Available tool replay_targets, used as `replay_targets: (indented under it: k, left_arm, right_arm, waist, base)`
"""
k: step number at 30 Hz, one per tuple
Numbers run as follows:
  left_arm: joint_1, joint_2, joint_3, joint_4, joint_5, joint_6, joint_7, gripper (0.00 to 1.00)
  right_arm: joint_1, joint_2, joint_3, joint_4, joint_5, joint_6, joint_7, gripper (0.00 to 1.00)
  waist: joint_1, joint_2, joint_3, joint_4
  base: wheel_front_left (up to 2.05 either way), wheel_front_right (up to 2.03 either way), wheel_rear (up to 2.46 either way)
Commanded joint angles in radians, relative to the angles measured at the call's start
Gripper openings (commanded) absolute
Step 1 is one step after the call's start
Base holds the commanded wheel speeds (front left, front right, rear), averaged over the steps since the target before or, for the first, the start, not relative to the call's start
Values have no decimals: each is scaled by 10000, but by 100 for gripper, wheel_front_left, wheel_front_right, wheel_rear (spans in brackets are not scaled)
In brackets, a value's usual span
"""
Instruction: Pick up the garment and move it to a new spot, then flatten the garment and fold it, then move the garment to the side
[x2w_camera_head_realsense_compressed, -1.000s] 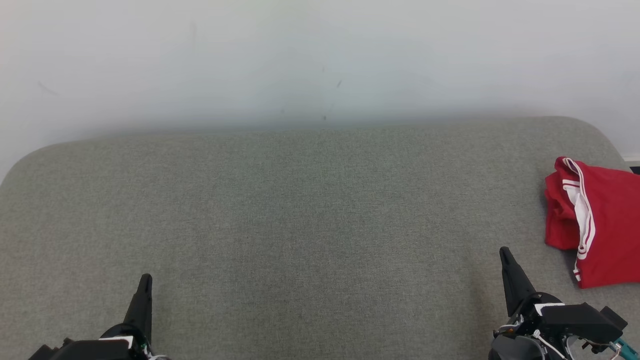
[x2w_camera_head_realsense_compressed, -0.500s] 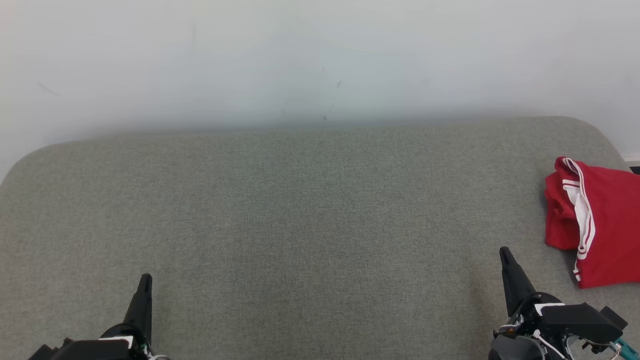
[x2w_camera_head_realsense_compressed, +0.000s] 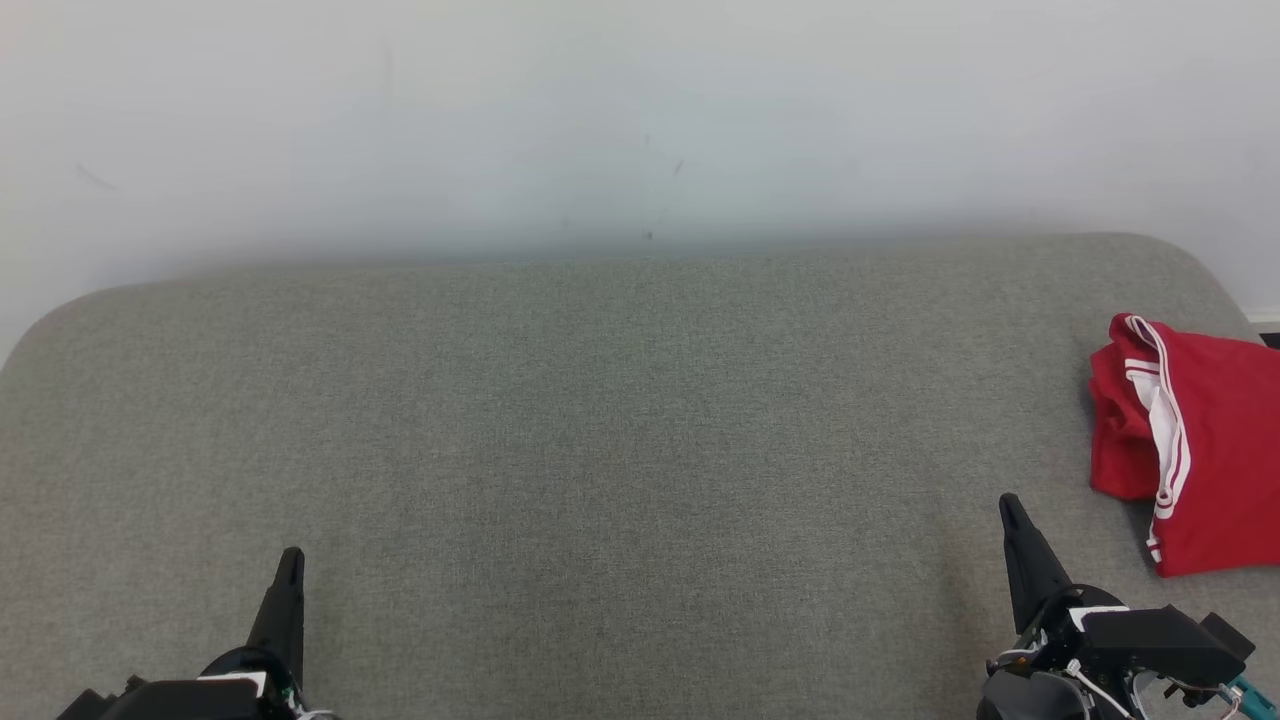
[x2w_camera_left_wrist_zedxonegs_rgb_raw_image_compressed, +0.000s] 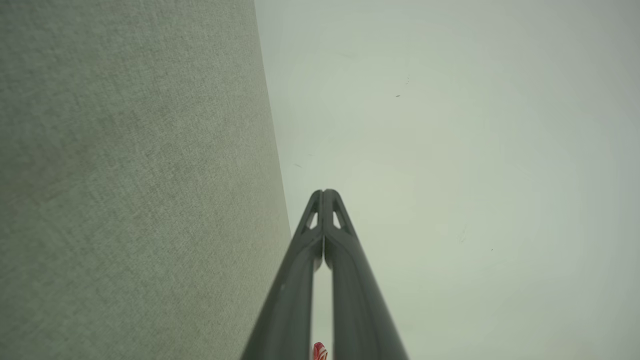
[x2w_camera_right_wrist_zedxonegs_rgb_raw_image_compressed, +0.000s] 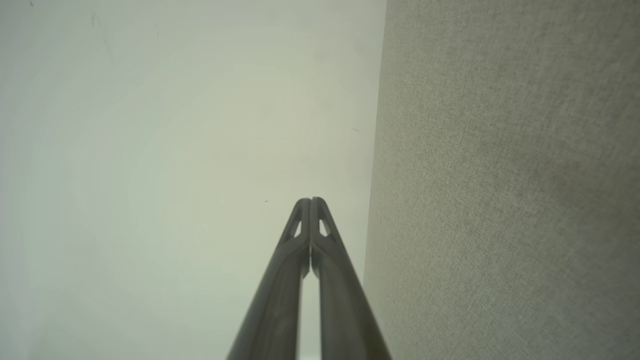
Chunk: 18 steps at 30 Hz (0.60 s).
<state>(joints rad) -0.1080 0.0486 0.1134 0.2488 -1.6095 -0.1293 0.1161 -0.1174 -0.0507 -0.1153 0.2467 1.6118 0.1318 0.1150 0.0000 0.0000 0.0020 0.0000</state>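
The garment (x2w_camera_head_realsense_compressed: 1205, 450) is red with white stripes and lies folded at the right edge of the grey fabric surface (x2w_camera_head_realsense_compressed: 620, 430). My right gripper (x2w_camera_head_realsense_compressed: 1010, 505) stands shut at the lower right, to the left of the garment and apart from it, with nothing in it. At the lower left my left gripper (x2w_camera_head_realsense_compressed: 291, 556) is also shut and holds nothing. In the left wrist view the left gripper (x2w_camera_left_wrist_zedxonegs_rgb_raw_image_compressed: 324, 192) has its fingertips pressed together, and a small red scrap of the garment (x2w_camera_left_wrist_zedxonegs_rgb_raw_image_compressed: 319, 351) shows between the finger bases. The right wrist view shows the right gripper (x2w_camera_right_wrist_zedxonegs_rgb_raw_image_compressed: 310, 200) closed tip to tip.
A pale wall (x2w_camera_head_realsense_compressed: 640, 120) rises behind the grey surface, which has rounded far corners. The surface (x2w_camera_left_wrist_zedxonegs_rgb_raw_image_compressed: 125, 175) and wall also appear in both wrist views. A dark edge (x2w_camera_head_realsense_compressed: 1270, 340) shows past the garment at the far right.
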Motion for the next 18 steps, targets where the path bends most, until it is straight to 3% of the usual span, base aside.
replay_targets:
  k: [1,18]
  left_arm:
    - [-78,30,31,-34,-56,-34,6,0]
    - [-78,30,32,-35,-57,-34,5,0]
  right_arm:
    - [118,9,-2,-25,16,-21,28,0]
    - [118,9,-1,-25,16,-21,28,0]
  waist:
    - [0,0,0,0]
    - [0,0,0,0]
  base:
    - [0,0,0]
    - [0,0,0]
